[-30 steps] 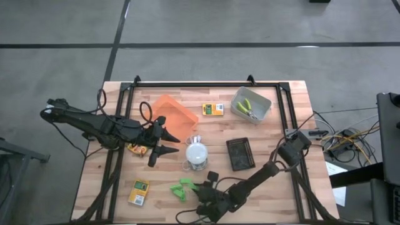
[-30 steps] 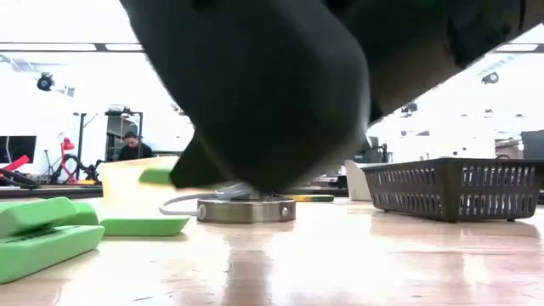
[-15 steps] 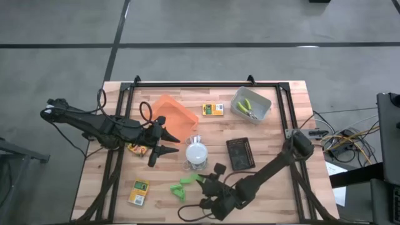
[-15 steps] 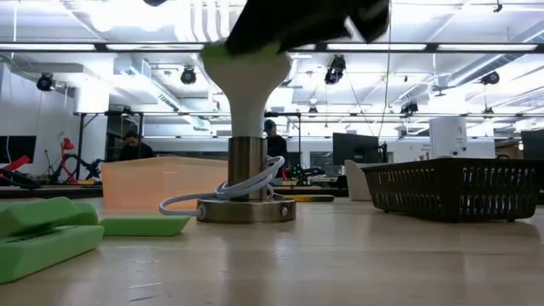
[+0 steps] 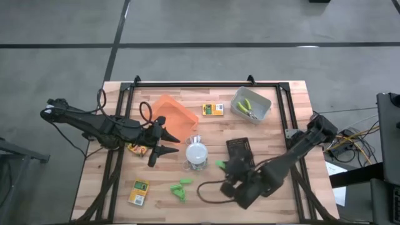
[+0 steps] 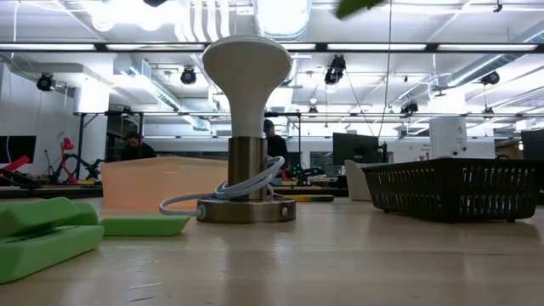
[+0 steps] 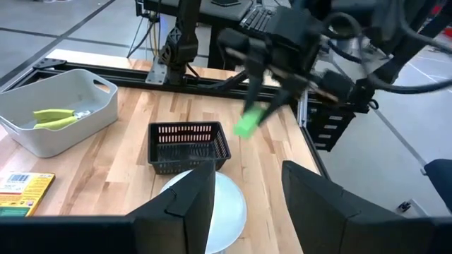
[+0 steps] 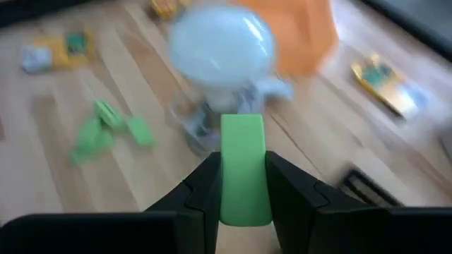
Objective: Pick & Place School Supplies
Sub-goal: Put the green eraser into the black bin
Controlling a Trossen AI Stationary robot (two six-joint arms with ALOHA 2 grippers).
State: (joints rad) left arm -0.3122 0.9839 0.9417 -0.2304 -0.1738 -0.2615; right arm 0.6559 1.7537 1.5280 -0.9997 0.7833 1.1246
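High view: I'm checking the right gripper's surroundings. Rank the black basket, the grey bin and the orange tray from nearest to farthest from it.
The right gripper is shut on a green block.
1. Black basket: right beside the gripper.
2. Orange tray: on the left arm's side, towards the table's far edge.
3. Grey bin: at the far edge; only a little farther than the tray.

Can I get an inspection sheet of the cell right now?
Surface: wooden table, black frame.
Job's things: green block in right hand; green pieces; printed boxes; green-handled tools in grey tray.
Clutter: white domed lamp, orange tray, black basket.
Hands: right shut on block by basket; left hand waits open.
Cables: lamp cord.
Surroundings: person beyond table.
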